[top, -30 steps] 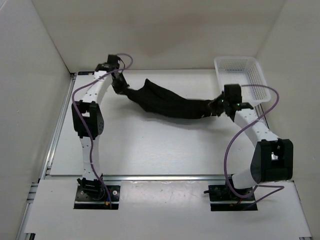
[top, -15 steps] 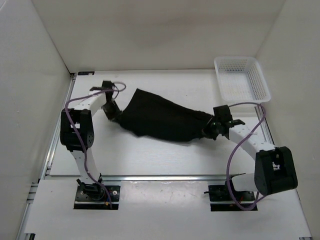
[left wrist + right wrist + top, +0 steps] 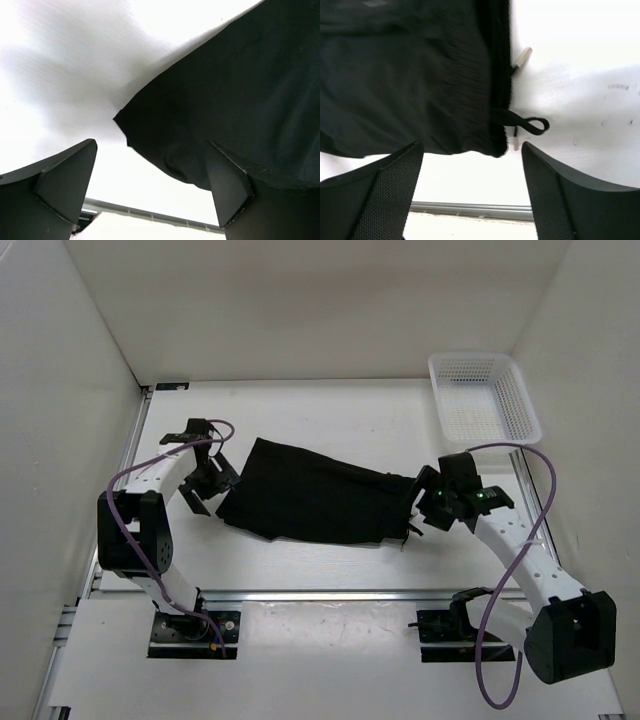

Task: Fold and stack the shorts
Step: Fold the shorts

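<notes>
The black shorts lie spread flat across the middle of the table. My left gripper stands open just off their left edge. In the left wrist view a corner of the shorts lies ahead of the open left gripper, its right finger in front of the cloth. My right gripper is open beside the right end. The right wrist view shows the waistband and a drawstring loop on the table, with nothing between the fingers of the right gripper.
A white mesh basket stands at the back right corner. White walls close in the table on three sides. A metal rail runs along the table's near edge, in front of the arm bases.
Both arms came toward the near side and down, laying the stretched shorts flat on the table. Both grippers opened and let go of the fabric.
</notes>
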Motion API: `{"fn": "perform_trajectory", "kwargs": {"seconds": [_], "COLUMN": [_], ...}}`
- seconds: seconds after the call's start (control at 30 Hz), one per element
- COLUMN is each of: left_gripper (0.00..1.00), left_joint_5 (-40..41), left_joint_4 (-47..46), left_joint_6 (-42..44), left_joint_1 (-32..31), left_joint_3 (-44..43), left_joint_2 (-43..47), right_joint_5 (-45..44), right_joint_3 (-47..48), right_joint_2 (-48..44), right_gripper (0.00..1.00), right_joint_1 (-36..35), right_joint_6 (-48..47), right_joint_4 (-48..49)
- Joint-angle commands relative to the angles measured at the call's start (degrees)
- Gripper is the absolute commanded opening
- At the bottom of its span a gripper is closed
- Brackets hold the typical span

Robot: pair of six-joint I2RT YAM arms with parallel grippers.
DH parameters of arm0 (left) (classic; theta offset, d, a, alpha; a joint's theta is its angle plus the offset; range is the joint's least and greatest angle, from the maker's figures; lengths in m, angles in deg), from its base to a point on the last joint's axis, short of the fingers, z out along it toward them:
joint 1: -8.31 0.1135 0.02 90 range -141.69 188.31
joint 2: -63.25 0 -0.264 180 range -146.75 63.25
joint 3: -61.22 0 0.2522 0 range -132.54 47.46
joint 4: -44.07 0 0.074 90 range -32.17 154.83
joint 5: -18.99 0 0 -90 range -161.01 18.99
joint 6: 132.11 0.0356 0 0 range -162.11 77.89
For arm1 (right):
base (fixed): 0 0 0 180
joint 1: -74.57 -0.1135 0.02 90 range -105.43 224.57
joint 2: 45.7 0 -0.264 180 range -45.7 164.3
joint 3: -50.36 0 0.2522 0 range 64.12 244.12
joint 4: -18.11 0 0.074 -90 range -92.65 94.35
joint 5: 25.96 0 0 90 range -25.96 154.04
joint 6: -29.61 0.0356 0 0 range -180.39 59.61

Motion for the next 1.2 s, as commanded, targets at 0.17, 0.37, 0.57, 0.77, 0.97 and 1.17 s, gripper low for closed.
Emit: {"fn": "perform_trajectory", "kwargs": {"seconds": [0.17, 0.37, 0.57, 0.77, 0.97, 1.17], "left_gripper": [1.0, 0.99, 0.99, 0.99, 0.99, 0.99], "left_joint_5": [1.8, 1.8, 2.3, 2.8, 3.3, 3.3], "left_joint_4": [2.2, 2.2, 2.2, 2.2, 2.7, 2.7], "left_joint_6": [1.7, 2.8, 3.3, 3.3, 3.8, 3.8], "left_joint_1": [0.3, 0.3, 0.3, 0.3, 0.3, 0.3], "left_joint_3": [-7.4, -8.0, -7.4, -7.4, -7.4, -7.4], "left_joint_2": [2.0, 2.0, 2.0, 1.5, 1.5, 1.0], "right_joint_5": [6.8, 22.4, 24.9, 23.0, 19.8, 17.2], "right_joint_3": [5.8, -4.2, -14.6, -22.7, -22.7, -20.6], "right_joint_2": [5.6, 4.9, 0.2, 0.0, 4.9, 9.3], "right_gripper": [0.88, 1.0, 1.0, 0.97, 0.9, 0.88], "right_joint_1": [5.8, 9.9, 9.9, 9.9, 9.9, 9.9], "right_joint_6": [-1.0, 9.9, 19.6, 29.9, 30.5, 29.7], "right_joint_4": [-2.4, 7.0, 14.2, 31.9, 38.4, 39.4]}}
